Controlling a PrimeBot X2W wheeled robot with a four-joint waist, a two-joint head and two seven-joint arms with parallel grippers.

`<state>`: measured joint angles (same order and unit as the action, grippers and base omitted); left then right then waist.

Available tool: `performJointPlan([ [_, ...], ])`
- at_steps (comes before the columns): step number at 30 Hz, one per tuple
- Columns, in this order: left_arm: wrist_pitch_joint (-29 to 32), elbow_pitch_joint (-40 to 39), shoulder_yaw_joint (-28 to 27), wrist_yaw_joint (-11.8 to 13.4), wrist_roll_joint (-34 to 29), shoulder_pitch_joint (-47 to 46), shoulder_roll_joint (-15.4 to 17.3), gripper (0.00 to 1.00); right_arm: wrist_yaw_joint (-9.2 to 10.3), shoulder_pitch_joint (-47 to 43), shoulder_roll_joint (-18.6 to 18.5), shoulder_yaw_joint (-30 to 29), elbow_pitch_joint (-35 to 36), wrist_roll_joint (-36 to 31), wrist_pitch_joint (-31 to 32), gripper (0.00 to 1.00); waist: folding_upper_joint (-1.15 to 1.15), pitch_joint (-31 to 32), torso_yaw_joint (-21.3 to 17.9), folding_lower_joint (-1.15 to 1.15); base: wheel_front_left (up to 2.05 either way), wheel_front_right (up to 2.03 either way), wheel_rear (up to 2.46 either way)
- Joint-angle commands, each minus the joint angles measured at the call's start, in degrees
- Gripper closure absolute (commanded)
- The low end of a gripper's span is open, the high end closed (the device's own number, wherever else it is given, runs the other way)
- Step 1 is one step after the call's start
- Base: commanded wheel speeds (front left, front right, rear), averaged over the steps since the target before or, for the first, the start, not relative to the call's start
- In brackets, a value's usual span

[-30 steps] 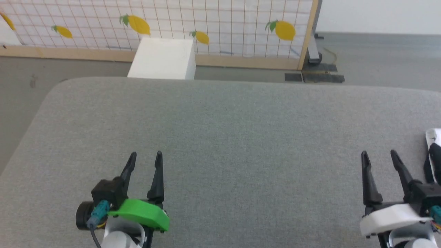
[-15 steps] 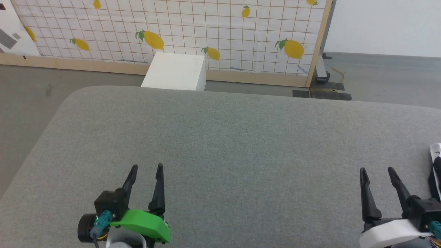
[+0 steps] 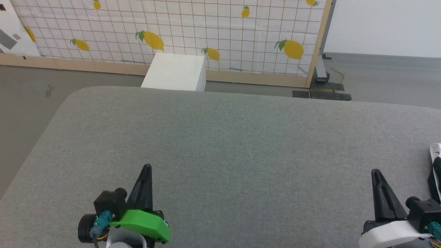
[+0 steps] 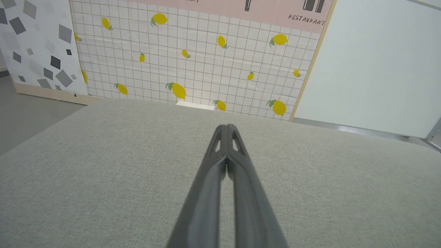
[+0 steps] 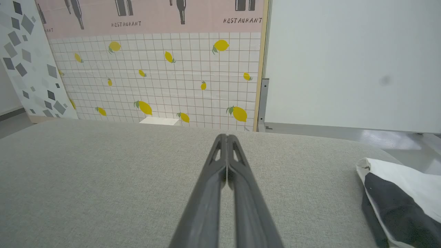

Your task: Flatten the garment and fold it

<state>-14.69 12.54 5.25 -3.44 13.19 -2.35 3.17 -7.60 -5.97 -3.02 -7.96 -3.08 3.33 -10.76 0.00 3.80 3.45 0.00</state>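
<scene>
Two grippers, both empty, are poised well above the grey padded table (image 3: 220, 137), and the flattening and folding has not yet begun. The left gripper (image 3: 147, 167), green-capped, sits close to the table's near edge toward its left side. Its dark fingers (image 4: 206, 206) are pressed together into a single point with nothing between them. The right gripper (image 3: 376, 171), white-capped, takes the matching pose close to the near edge toward the right side, its tips likewise pinched tight on nothing.

The garment (image 5: 396, 196) lies in a bunched heap at the table's right edge, white cloth over a black panel, partly cut off by the frame. It is just beside the right gripper on its outer side, and the two are apart, not touching. How much of it hangs past the edge cannot be told. The broad middle of the table, where a shirt would be spread, is bare grey fabric. Beyond the far edge stand a white box (image 3: 175, 72) on the floor and a lemon-printed screen (image 3: 206, 34).

By the look of things, every step remains. The heap must be reached at the right edge, gripped, drawn toward the middle and opened out flat with sleeves and hem squared, and only then folded. With both sets of fingers closed, the right one would likely need to spread before it can take hold of the cloth.
</scene>
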Motion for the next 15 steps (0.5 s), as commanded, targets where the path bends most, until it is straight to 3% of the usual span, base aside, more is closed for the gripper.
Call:
performJointPlan([
  [1,0.03,-0.01,-0.01,-0.01,-0.01,0.0,0.0,1.0,0.0,0.01,0.0,0.01,0.0,0.0,0.01,1.0,0.0,-0.01,-0.01,0.0,0.0,0.0,0.0],
  [15,1.45,-1.24,-0.54,0.33,-1.3,0.23,-0.03,1.0,0.01,0.59,0.0,0.8,0.3,-0.33,1.06,1.0,0.0,-0.38,-0.35,0.0,0.0,0.0,0.0],
])
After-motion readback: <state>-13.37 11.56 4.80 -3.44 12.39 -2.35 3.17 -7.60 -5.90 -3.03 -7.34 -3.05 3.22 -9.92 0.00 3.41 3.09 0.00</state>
